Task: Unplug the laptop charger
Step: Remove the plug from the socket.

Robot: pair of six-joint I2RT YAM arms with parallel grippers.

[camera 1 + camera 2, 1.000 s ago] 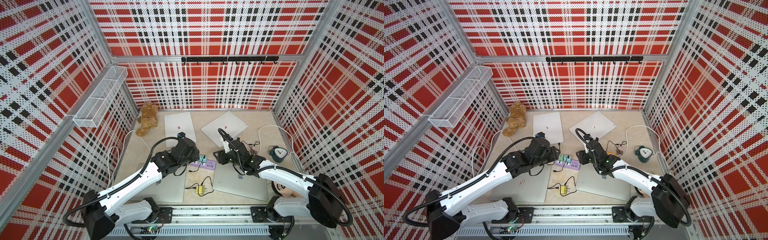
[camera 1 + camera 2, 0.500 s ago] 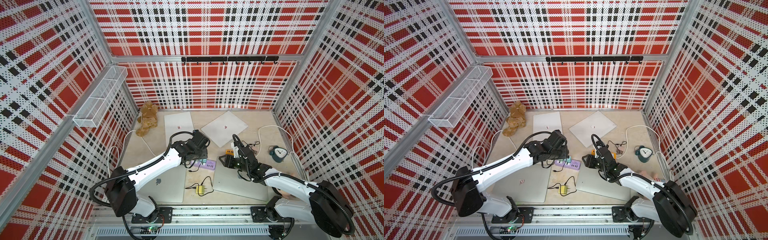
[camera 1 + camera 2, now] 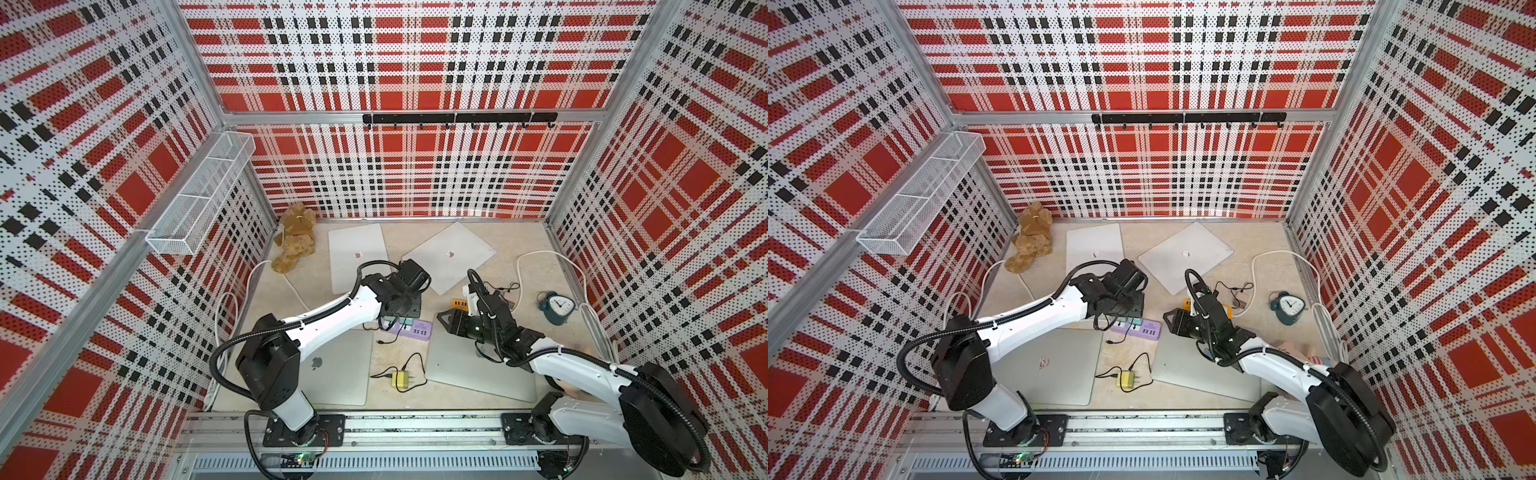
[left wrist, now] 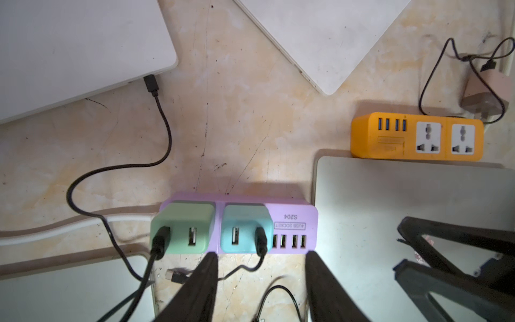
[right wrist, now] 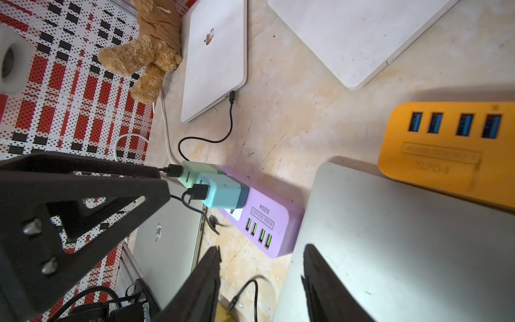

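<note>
While both arms hang over the middle of the table, the approach is judged to be the step in hand: nothing is gripped yet. The left gripper is seen wide and empty, lined up over the blue charger, which is seated beside the green charger in the purple power strip. The green charger's black cable is run to the white laptop, at eleven o'clock from the strip in both top views, and is plugged in there. The right gripper, at three o'clock of the strip, is likewise held apart and empty. Next, a descent and a firm pinch are called for, with the strip braced.
</note>
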